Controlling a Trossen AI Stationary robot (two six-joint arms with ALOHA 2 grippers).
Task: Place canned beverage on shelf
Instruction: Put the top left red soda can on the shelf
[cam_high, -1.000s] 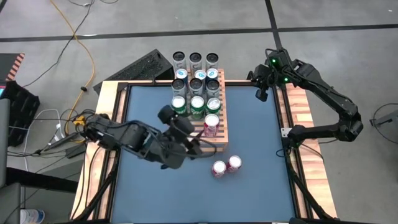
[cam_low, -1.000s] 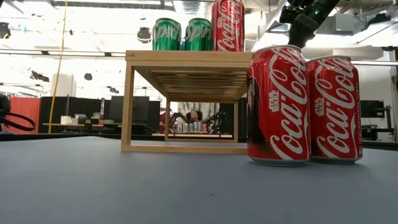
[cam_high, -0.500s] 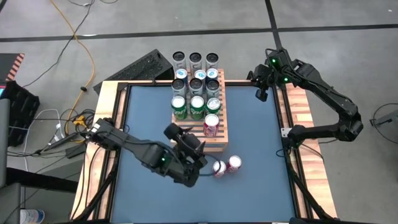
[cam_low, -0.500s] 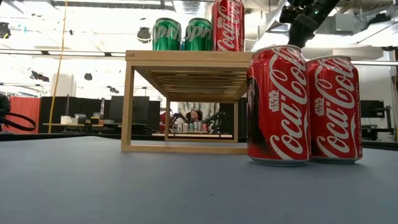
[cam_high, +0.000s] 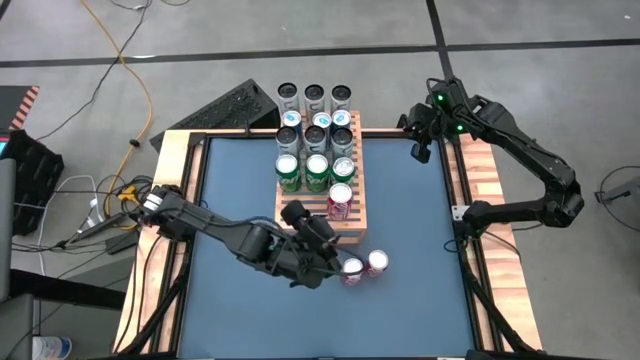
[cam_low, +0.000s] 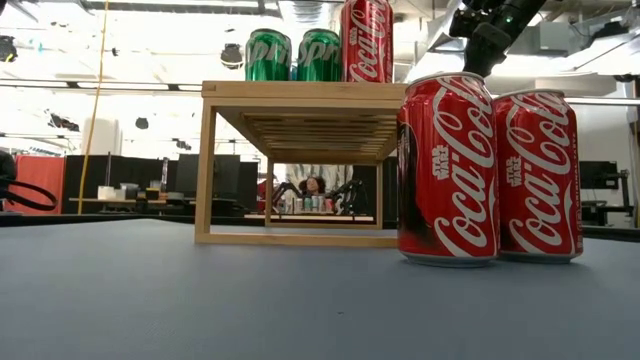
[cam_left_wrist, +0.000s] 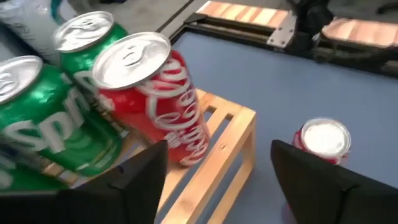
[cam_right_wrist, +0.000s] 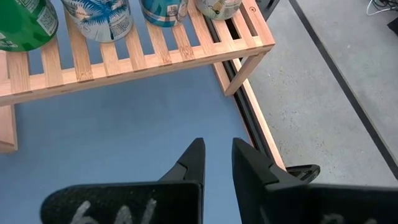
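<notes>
Two red cola cans (cam_high: 352, 270) (cam_high: 376, 262) stand upright side by side on the blue table, near the shelf's near right corner; the low view shows both cans (cam_low: 447, 170) (cam_low: 538, 175). The slatted wooden shelf (cam_high: 347, 233) carries rows of cans, with one red can (cam_high: 340, 200) nearest its bare near end. My left gripper (cam_high: 326, 254) hovers open just left of the two table cans. In its wrist view, my left gripper (cam_left_wrist: 219, 149) frames the shelf corner (cam_left_wrist: 239, 127), and one table can (cam_left_wrist: 322, 140) shows past one finger. My right gripper (cam_right_wrist: 217, 146) waits slightly open above the table's far right corner.
Green cans (cam_high: 316, 170) and pale cans (cam_high: 316, 128) fill the shelf's middle and far part. A wooden frame (cam_high: 190, 150) borders the blue table. Free table lies left of the shelf and toward the near edge. A dark keyboard (cam_high: 225, 105) lies beyond the far left corner.
My left gripper has come down and moved toward the table's near edge, then right toward the two red cans, ending close beside them. The cans and my right arm have kept still.
</notes>
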